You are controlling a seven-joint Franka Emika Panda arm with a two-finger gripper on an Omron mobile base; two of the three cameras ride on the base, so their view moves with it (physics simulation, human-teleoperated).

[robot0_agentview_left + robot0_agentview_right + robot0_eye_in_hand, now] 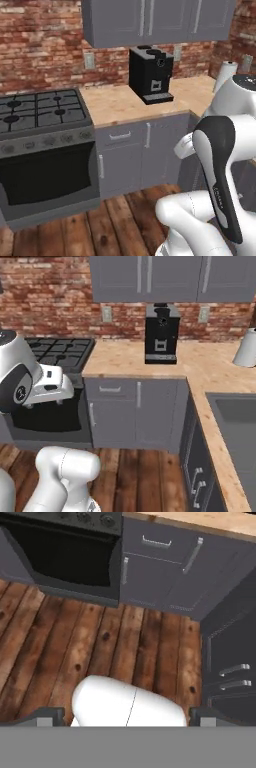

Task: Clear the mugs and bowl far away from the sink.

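The mugs and the bowl are out of view. A corner of the sink (pixel 236 417), a dark grey basin, is set in the wooden counter at the right edge of the right base view. My gripper (pixel 126 717) points down at the wooden floor in front of the lower cabinets. It is open, its two dark fingertips (pixel 48 716) stand wide apart, and nothing lies between them. The arm is folded close to the base, with the white hand (pixel 49 386) held at oven height, well short of the counter.
A black coffee machine (pixel 161 333) stands on the L-shaped wooden counter (pixel 125 363) against the brick wall. A gas stove with an oven (pixel 45 145) is at the left. A white paper-towel roll (pixel 247 348) stands at the far right. Grey cabinets (pixel 135 416) line the floor.
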